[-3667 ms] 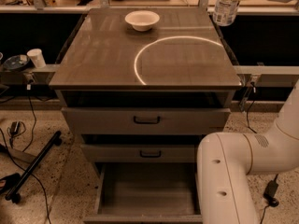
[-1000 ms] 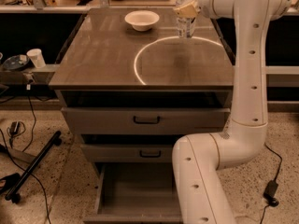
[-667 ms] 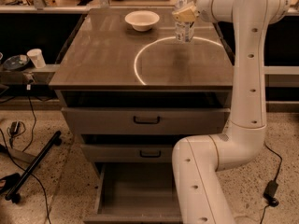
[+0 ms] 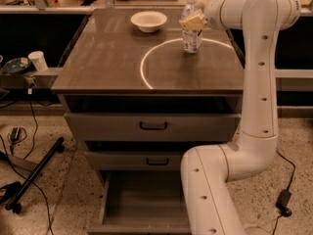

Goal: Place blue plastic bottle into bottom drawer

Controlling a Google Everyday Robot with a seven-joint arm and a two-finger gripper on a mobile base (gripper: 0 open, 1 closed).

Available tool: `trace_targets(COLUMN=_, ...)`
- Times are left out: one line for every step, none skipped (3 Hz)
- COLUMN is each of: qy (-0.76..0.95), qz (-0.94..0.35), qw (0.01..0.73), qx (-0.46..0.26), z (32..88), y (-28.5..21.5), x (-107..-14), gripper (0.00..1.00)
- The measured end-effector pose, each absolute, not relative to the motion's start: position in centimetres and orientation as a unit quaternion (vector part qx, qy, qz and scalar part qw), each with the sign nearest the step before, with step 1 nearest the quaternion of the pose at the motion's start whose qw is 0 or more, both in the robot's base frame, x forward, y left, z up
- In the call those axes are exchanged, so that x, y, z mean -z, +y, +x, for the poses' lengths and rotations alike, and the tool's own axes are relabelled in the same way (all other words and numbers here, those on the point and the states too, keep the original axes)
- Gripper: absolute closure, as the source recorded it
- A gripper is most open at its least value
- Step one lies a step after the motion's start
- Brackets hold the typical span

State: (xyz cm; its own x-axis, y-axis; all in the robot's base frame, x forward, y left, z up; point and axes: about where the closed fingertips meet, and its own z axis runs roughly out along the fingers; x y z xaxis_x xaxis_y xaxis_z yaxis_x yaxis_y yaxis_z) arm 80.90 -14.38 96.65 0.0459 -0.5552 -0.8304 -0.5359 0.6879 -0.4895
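Observation:
The blue plastic bottle [image 4: 191, 35] is clear with a white cap. It stands upright at the back right of the cabinet top [image 4: 107, 58], on the edge of a bright ring of light; its base is at or just above the surface. My gripper [image 4: 193, 20] comes in from the right and is shut on the bottle's upper body. The bottom drawer [image 4: 142, 199] is pulled open at the foot of the cabinet, and its plain interior shows nothing inside. My white arm rises in front of the cabinet's right side.
A cream bowl [image 4: 149, 21] sits at the back of the top, left of the bottle. The two upper drawers [image 4: 153, 126] with dark handles stand slightly open. A white cup [image 4: 37, 60] is on a side shelf at left. A black stand [image 4: 34, 173] and cables lie on the floor.
My gripper has carried the bottle leftward from the far right over the cabinet top and lowered it a little toward the surface.

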Motion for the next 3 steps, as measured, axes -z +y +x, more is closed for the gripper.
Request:
trace_targets(qy=0.691, qz=-0.395, qw=0.605, qx=0.008, z=80.88, y=-14.36, x=-96.57, gripper=0.76)
trace_targets(qy=0.691, qz=-0.395, qw=0.605, qx=0.008, z=80.88, y=-14.36, x=-96.57, gripper=0.53)
trace_targets(qy=0.691, qz=-0.395, qw=0.605, qx=0.008, z=80.88, y=-14.36, x=-96.57, gripper=0.3)
